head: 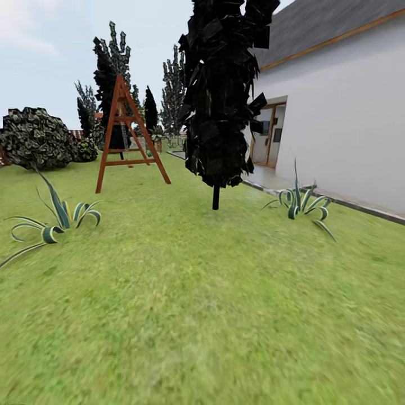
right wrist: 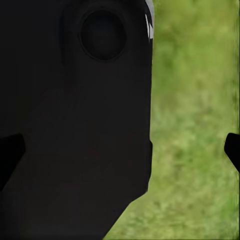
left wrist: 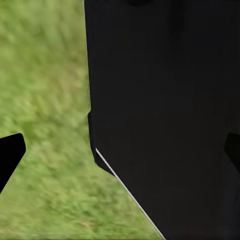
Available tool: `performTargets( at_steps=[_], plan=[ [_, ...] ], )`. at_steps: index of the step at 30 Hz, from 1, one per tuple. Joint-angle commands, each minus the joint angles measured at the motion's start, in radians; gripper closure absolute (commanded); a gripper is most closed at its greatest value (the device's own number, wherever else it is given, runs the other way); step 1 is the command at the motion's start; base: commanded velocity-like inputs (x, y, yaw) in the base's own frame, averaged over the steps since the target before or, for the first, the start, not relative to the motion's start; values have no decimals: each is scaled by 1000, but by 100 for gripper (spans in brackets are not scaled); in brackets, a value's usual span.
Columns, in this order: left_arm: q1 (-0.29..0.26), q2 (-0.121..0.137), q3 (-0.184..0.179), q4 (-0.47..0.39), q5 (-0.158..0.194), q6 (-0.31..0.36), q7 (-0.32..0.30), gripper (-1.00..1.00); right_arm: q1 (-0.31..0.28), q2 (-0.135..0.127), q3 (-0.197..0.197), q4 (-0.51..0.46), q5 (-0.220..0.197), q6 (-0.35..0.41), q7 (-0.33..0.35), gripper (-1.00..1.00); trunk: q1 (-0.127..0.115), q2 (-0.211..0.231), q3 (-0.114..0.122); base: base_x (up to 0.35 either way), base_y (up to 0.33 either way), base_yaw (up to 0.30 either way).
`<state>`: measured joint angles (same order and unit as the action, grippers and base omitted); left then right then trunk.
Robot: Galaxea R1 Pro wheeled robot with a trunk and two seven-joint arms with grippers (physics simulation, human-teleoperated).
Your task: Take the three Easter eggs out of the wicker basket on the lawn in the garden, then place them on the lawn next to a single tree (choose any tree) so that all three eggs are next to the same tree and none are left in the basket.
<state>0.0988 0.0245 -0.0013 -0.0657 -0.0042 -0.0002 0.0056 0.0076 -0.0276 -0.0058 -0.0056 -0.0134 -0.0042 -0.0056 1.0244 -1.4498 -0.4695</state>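
The three Easter eggs and the wicker basket are out of view. The lawn spreads wide in front of me in the head view. Far back by the fence stand tall trees with pale-speckled leaves. My left gripper is open, one dark fingertip at each side of its wrist view, with grass and my own black body behind. My right gripper is open as well, its fingertips wide apart over grass, holding nothing.
A narrow black cypress on a thin dark trunk rises mid-lawn ahead. A red-brown wooden swing frame stands left of it. Striped spiky plants grow at the left and right. A white house wall with grey paving borders the right.
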Motion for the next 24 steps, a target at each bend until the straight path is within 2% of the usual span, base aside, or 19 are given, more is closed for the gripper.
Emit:
performTargets(
  at_steps=[1,24],
  plan=[
    [1,0,0,-2,0,0,1,-100,0,0,0,-1,-1,0,-1,-100,1,0,-1,328,-109,291],
    [0,0,0,-2,0,0,1,-100,0,0,1,-1,0,0,-1,-100,1,0,-1,328,-109,291]
  ],
)
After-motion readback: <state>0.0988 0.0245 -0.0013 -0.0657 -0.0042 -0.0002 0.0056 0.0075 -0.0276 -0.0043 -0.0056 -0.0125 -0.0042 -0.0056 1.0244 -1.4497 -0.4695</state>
